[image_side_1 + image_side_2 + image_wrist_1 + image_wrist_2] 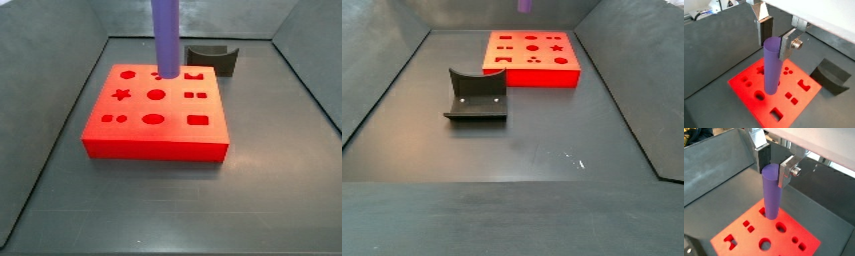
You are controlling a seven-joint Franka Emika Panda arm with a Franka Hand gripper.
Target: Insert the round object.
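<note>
The pincer [775, 36] grips the top of the purple rod [771, 67], held upright over the red block [747, 82], its tip still in the air. If it tilts or sits off-centre, it may jam on the rim. A side view shows the fixture [476, 97], at the block's seven o'clock on the table [543, 150].

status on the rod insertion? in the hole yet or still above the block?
Done: the long purple cylinder rod is gripped upright by the gripper over the red block with shaped holes. In hand: its lower end is still in the air above the block. Left: lower it into the round hole; release.
</note>
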